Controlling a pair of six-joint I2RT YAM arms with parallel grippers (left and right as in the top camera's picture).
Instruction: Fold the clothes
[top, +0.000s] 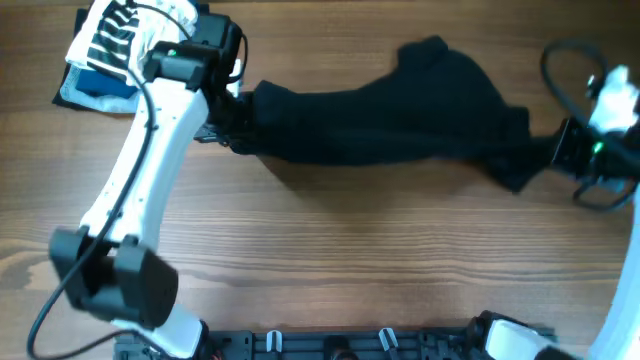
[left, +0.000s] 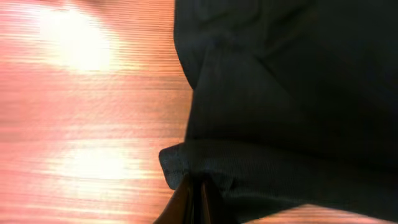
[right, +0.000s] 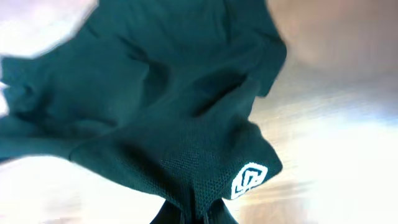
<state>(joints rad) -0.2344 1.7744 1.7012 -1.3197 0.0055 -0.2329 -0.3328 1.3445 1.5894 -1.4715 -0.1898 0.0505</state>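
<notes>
Garment: we are holding one large black soft fabric garment (top: 390, 115), which is stretching as a bunched band from left to right across the far half of the light-brown wooden surface (top: 350, 250).
Left gripper: our left gripper (top: 238, 112) is clenching the garment's left end; in its wrist view the rolled hem is sitting pinched between the closed fingertips.
Right gripper: our right gripper (top: 556, 150) is grasping the garment's right end, with cloth bunching at its fingers just beside a small white printed logo (right: 249, 180).
Step in hand: we are judging this as the spreading step, with both ends pinched and the cloth being drawn out; no fold is showing yet.
Next move: we are expecting to need the cloth opened flat. The band is crumpled along its length, with one lobe poking toward the far side, so the edges need evening out before any fold.
Count: we are counting one black garment, one logo and two grippers.
Other clothes: one stack of folded garments (top: 100, 65) is resting at the far left corner, with a black-and-white striped piece over a blue one. The left arm is covering part of it, so we cannot tell the number.
</notes>
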